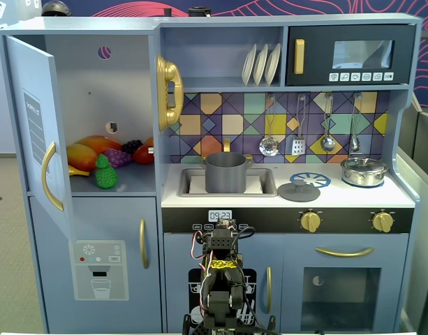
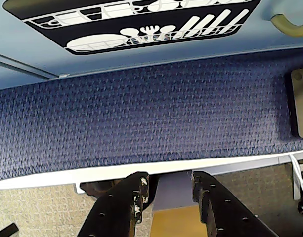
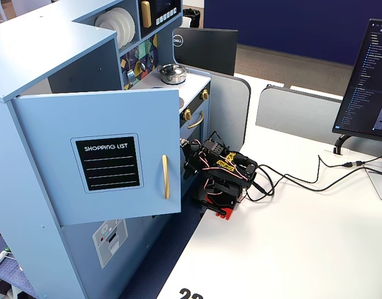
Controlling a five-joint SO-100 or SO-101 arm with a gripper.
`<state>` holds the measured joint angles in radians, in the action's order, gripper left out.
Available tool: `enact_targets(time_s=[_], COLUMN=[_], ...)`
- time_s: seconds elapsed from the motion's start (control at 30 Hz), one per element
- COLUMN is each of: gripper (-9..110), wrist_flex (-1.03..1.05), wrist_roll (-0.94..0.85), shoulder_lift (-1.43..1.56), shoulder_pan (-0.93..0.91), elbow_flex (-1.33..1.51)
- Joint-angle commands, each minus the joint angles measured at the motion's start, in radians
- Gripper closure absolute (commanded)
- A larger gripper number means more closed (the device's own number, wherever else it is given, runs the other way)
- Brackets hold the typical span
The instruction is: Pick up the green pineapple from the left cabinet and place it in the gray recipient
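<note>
The green pineapple point(image 1: 105, 172) stands at the front of the shelf in the left cabinet point(image 1: 95, 91), whose door point(image 1: 32, 118) hangs wide open. The gray recipient point(image 1: 225, 172) sits in the sink to the right of the cabinet. My arm point(image 1: 220, 279) is folded low in front of the kitchen's base, far below both. In the wrist view my gripper point(image 2: 169, 180) points down over the white table edge and is open, with nothing between its fingers. The side fixed view shows the folded arm point(image 3: 225, 177) at the table's edge; the pineapple is hidden there behind the door point(image 3: 109, 162).
An orange-yellow mango point(image 1: 84, 153), purple grapes point(image 1: 119, 155) and a red fruit point(image 1: 144, 153) lie behind the pineapple. A gray lid point(image 1: 299, 190) and a silver lidded pot point(image 1: 364, 171) stand on the counter. Blue carpet point(image 2: 141, 113) lies below. A monitor point(image 3: 368, 75) and cables are on the table.
</note>
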<state>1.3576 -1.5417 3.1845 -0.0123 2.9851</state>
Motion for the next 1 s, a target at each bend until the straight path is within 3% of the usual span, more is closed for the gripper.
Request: enact_targets(time_s=[0.0, 0.47, 0.63, 0.7, 0.8, 0.87, 0.97], gripper=[101, 101, 101, 101, 101, 101, 100], wrist_flex=[0.172, 0.153, -0.356, -0.742, -1.266, -1.355, -1.327], wrist_roll=[0.029, 0.031, 0.206, 0.219, 0.061, -0.064, -0.112], shoulder_lift=[-0.006, -0.006, -0.043, -0.104, -0.247, -0.314, -0.348], shoulder_pan=[-0.026, -0.014, 0.38, 0.558, 0.785, 0.885, 0.963], elbow_flex=[0.017, 0.017, -0.06, -0.097, -0.164, -0.258, -0.391])
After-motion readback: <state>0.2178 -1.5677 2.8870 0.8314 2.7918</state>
